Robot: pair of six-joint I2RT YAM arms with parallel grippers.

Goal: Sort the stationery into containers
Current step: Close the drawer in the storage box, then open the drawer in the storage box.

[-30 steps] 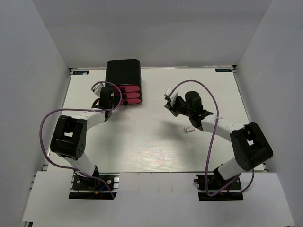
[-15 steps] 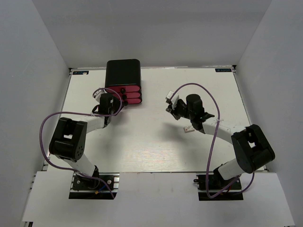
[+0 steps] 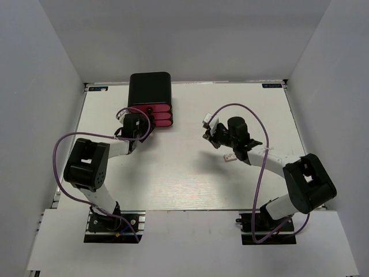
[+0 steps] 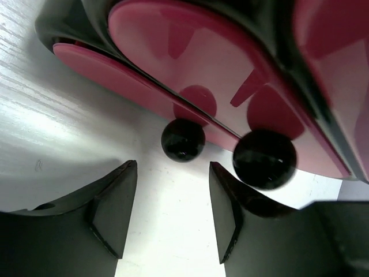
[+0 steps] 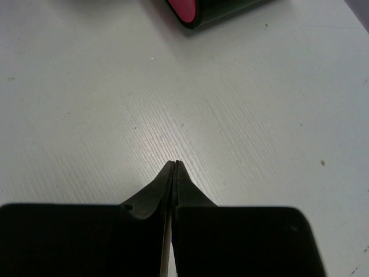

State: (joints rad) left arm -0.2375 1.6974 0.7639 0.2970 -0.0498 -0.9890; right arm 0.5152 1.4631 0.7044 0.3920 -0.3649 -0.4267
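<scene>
The container [image 3: 150, 88] is a black rounded box with three pink drawer fronts, standing at the back left of the table. Close up, its pink fronts [image 4: 190, 69] and two black round knobs [image 4: 183, 139] [image 4: 264, 158] fill the left wrist view. My left gripper [image 4: 173, 165] [image 3: 143, 120] is open just in front of the smaller knob, holding nothing and touching nothing. Mid-table, my right gripper [image 5: 176, 164] [image 3: 207, 137] is shut and empty above bare white surface. A tiny white eraser block [image 3: 229, 157] lies just under the right arm. Other stationery is out of view.
White walls close in the table [image 3: 184, 179] on three sides. A corner of the container [image 5: 193, 14] shows at the top of the right wrist view. Purple cables loop off both arms [image 3: 57, 147] [image 3: 256, 124].
My left gripper has opened and drawn back slightly from the drawer fronts. The right arm has shifted a little. The eraser has not moved.
</scene>
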